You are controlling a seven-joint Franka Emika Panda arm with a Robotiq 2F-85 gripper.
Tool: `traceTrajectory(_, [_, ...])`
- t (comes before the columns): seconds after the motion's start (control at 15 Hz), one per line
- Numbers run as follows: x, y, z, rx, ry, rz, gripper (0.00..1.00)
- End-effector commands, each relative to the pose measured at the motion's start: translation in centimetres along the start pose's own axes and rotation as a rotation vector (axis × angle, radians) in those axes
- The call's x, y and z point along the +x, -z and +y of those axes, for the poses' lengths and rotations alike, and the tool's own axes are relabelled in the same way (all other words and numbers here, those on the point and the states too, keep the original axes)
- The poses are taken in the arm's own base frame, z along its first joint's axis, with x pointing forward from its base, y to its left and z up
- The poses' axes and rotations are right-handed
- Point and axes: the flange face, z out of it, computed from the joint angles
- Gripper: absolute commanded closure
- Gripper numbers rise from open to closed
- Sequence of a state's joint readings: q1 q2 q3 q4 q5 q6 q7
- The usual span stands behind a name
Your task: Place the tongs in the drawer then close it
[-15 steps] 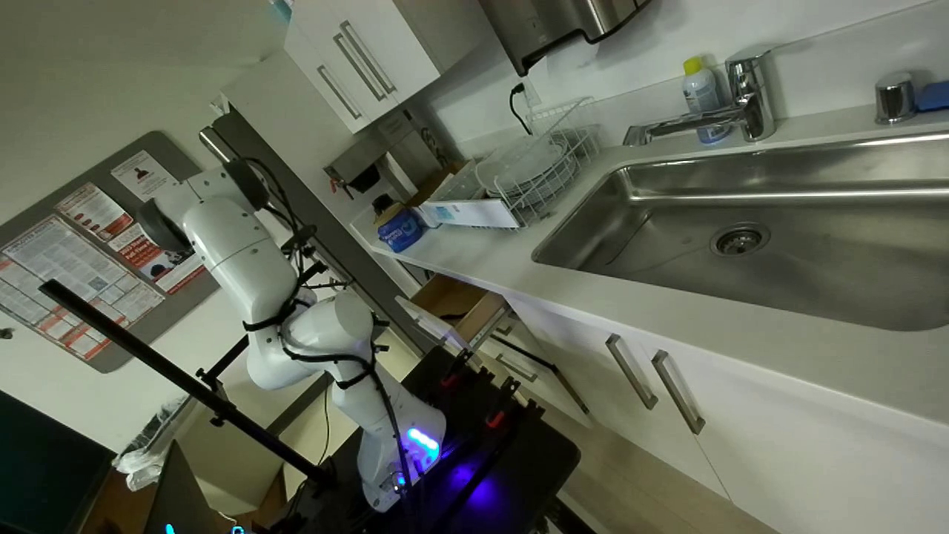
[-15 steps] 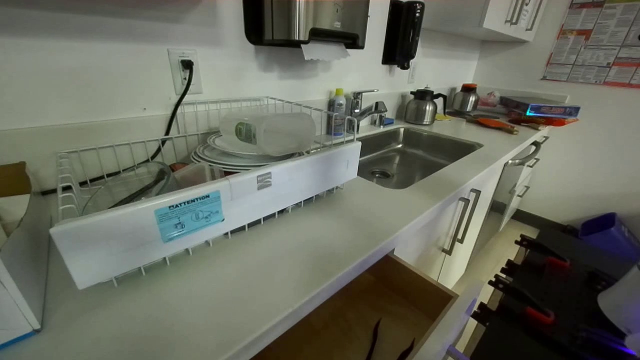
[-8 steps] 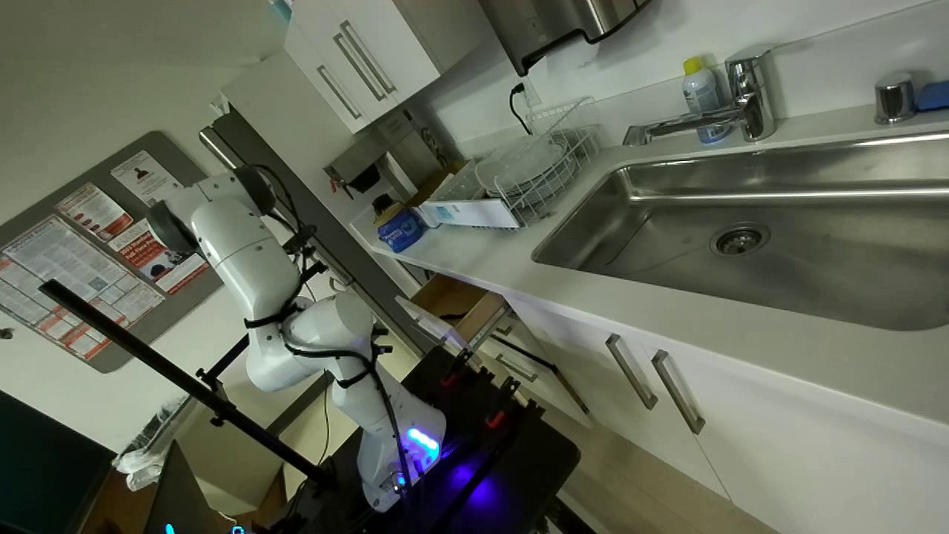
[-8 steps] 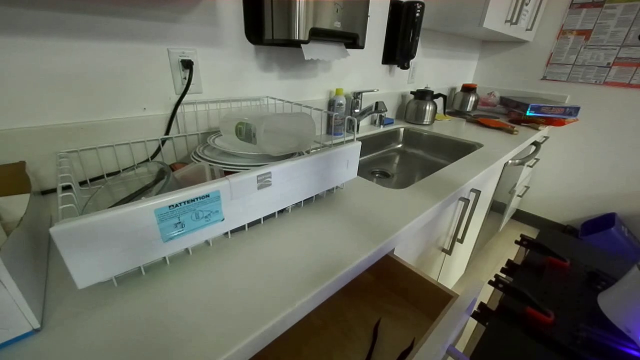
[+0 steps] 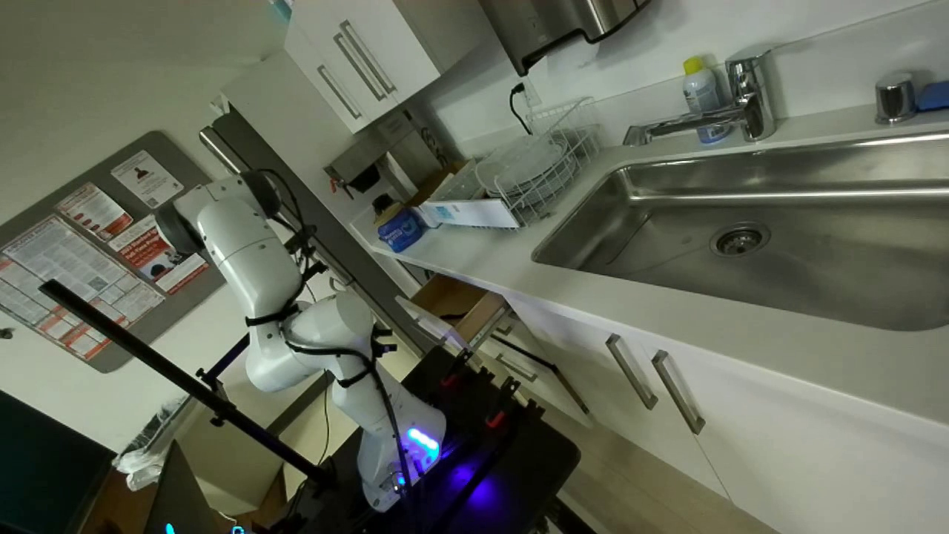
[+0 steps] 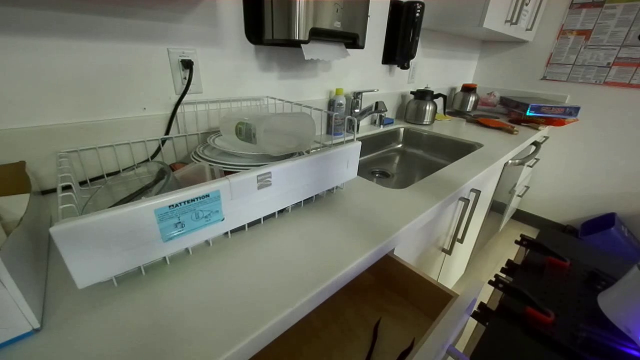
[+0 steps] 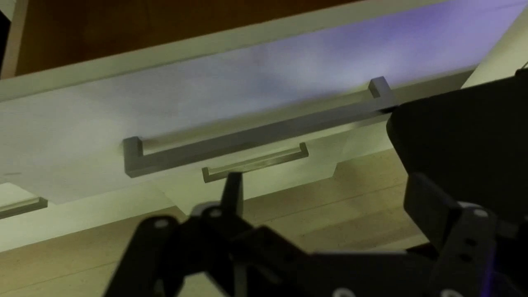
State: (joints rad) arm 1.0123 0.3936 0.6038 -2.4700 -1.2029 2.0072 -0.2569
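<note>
The drawer (image 6: 450,320) stands pulled out under the counter, with a white front and a light brown wooden inside. It also shows in an exterior view (image 5: 480,317) and fills the top of the wrist view (image 7: 214,88). Its grey bar handle (image 7: 264,134) faces me. The tongs show as two thin dark arms (image 6: 373,340) lying in the drawer; the rest is cut off by the frame. A small dark part (image 5: 452,317) shows inside the drawer. My gripper (image 7: 326,177) is open and empty, its fingers spread wide in front of and below the handle in the wrist view.
The black robot table (image 5: 511,445) with red-and-black clamps (image 6: 537,315) stands close to the drawer. Its dark edge (image 7: 462,140) shows at right in the wrist view. The white counter (image 6: 280,280) holds a dish rack (image 6: 295,175). A lower drawer handle (image 7: 255,163) sits below.
The upper arm links have moved slightly right and down in an exterior view. The drawer and the tongs have not moved.
</note>
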Motion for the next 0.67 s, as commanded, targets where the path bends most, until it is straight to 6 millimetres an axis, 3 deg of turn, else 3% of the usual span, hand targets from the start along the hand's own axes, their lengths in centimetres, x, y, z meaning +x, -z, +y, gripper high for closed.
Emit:
traceTrajectory(0.0, [0.0,-2.0,0.0,-0.017,0.065,-0.126,0.26])
traceTrajectory(0.6, [-0.5,-5.2,2.1,-0.142,0.132,-0.181,0.95])
